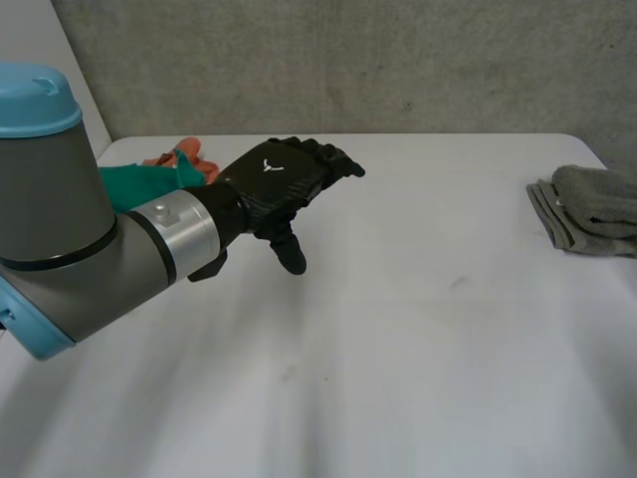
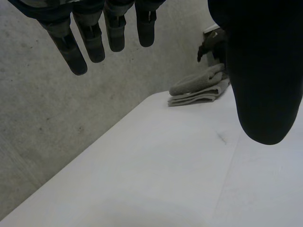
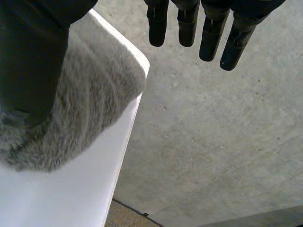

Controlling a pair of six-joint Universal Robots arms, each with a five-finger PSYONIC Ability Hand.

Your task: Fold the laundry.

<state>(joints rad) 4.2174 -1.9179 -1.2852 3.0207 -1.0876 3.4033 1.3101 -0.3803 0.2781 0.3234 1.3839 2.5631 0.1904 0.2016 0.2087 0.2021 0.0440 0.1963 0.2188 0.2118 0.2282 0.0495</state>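
You've a folded grey terry towel at the white table's right edge. The crumpled green-orange cloths are unfolded. Left hand and right hand are spread, empty.

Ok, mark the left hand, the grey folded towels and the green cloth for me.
left hand [image 1: 279, 179]: head view, on the back of the hand.
grey folded towels [image 1: 597, 204]: head view, on the top towel.
green cloth [image 1: 144, 184]: head view, on its visible middle.
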